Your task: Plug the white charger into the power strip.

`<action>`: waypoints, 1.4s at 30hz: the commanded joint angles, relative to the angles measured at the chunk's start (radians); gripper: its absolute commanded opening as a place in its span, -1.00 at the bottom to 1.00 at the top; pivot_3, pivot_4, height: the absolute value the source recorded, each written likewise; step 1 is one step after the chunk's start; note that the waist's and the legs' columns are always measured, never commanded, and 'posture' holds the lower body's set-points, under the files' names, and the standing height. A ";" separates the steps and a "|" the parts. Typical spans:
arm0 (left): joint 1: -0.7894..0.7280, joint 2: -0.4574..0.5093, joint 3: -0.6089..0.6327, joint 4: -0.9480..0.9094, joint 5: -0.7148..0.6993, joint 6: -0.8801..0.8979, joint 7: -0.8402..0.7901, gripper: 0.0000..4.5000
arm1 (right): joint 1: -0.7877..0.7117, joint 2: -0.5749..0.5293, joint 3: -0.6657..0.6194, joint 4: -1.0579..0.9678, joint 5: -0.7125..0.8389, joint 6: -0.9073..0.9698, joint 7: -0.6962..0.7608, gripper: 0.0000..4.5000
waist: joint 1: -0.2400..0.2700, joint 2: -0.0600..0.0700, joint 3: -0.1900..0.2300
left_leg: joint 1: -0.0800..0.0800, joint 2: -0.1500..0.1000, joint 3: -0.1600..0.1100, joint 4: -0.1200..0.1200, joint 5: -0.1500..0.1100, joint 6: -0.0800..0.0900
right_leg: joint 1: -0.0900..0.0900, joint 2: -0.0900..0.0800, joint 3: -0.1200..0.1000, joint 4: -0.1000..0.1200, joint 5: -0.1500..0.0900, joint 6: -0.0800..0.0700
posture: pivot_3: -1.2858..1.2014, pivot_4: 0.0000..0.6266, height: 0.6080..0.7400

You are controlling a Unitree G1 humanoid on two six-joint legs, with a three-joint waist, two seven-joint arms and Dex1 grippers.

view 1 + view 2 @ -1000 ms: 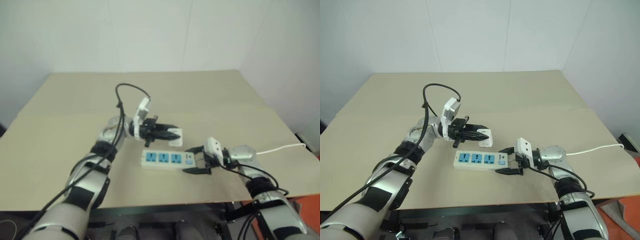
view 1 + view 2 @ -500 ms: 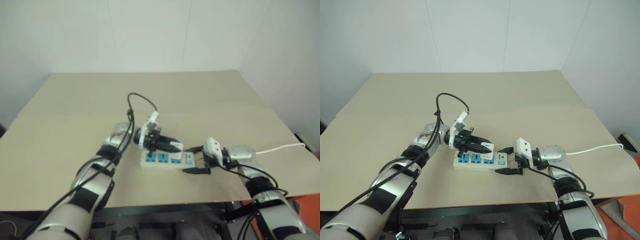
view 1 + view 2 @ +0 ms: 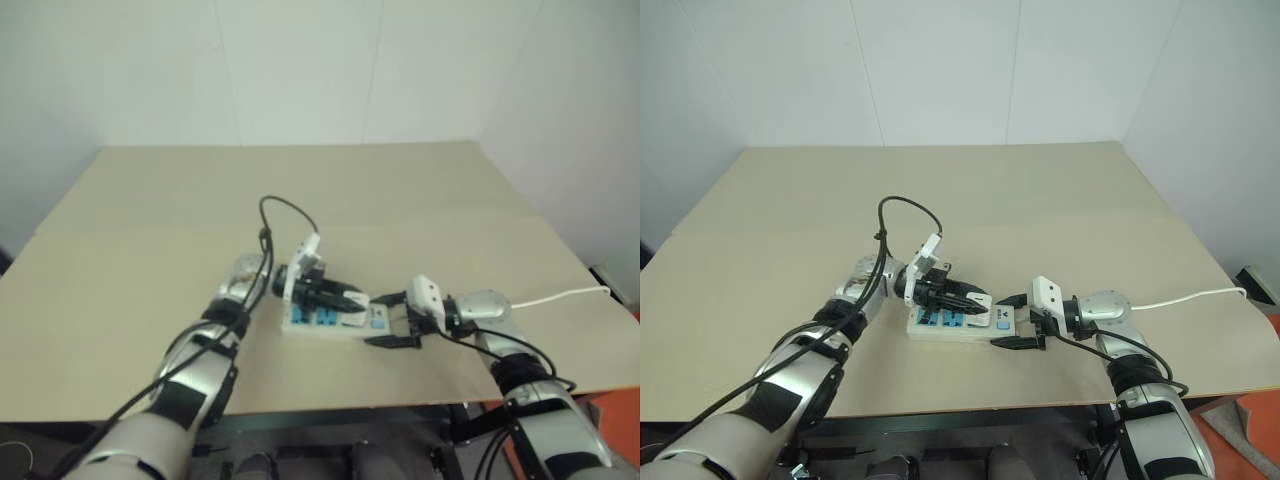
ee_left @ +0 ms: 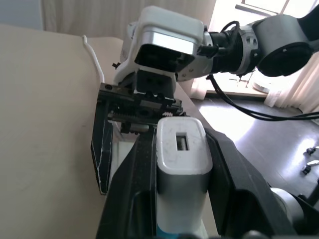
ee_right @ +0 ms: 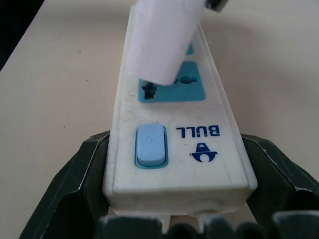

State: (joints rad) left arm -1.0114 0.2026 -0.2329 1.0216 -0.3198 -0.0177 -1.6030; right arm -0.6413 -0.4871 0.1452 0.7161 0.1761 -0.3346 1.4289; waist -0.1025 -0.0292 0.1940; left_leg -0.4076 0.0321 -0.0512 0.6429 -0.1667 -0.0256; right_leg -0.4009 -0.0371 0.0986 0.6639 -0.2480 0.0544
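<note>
Just then my left gripper (image 3: pixel 975 297) was clamped tight on the small white boxy charger (image 4: pixel 179 164), its two black fingers (image 4: pixel 132 184) pressed against the charger's flat sides, and it hung low over the long flat white plastic power strip (image 5: pixel 179 149) with blue socket faces. From my right wrist view the charger's lower end stood tilted right above the blue socket (image 5: pixel 172 88) nearest the pale blue switch button (image 5: pixel 150 145); I could not tell whether its prongs had entered the slots. My right gripper (image 3: pixel 1018 321) stood wide, one black finger (image 5: pixel 75 184) on each side of the switch end of the strip, close along its edges, though I could not tell whether they pressed it. The strip lay flat on the beige tabletop (image 3: pixel 1040 200), near the front edge and between my two arms. A thin white cable (image 3: pixel 1195 296) ran off across the table on my right side toward the edge.
</note>
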 commanded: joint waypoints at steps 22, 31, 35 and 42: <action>0.081 -0.017 0.048 -0.045 0.162 -0.091 0.061 -0.55 | 0.022 0.006 0.005 -0.017 -0.019 -0.009 -0.026 0.52 | 0.002 -0.001 -0.002 | 0.009 0.000 -0.001 -0.001 0.000 0.000 | 0.012 0.000 -0.001 -0.006 0.000 0.000 | 0.03 -0.52 1.00; 0.108 -0.023 0.021 0.018 0.213 -0.137 0.102 -0.55 | 0.023 0.001 0.005 -0.020 -0.024 -0.011 -0.030 0.52 | 0.002 -0.002 -0.008 | 0.010 0.000 -0.001 -0.001 0.000 0.000 | 0.013 0.000 -0.001 -0.006 0.000 0.000 | 0.03 -0.52 1.00; 0.131 -0.024 0.006 0.022 0.227 -0.142 0.105 -0.55 | 0.027 -0.004 0.007 -0.019 -0.031 -0.017 -0.031 0.52 | 0.005 -0.003 -0.014 | 0.010 0.000 -0.001 -0.001 0.000 0.000 | 0.013 0.000 -0.001 -0.007 0.000 0.000 | 0.03 -0.52 1.00; 0.162 -0.013 -0.014 0.037 0.257 -0.159 0.136 -0.55 | 0.031 0.000 0.004 -0.024 -0.032 -0.015 -0.037 0.52 | 0.006 -0.003 -0.026 | 0.011 0.000 -0.001 -0.003 0.000 0.000 | 0.014 0.000 -0.001 -0.008 0.000 0.000 | 0.03 -0.52 1.00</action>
State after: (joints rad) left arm -0.9074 0.1641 -0.1780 0.9812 -0.1849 -0.1924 -1.5232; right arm -0.6137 -0.4877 0.1450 0.7138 0.1414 -0.3341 1.3821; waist -0.0963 -0.0325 0.1685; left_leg -0.3960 0.0323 -0.0518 0.6401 -0.1670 -0.0261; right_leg -0.3861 -0.0376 0.0974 0.6558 -0.2485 0.0544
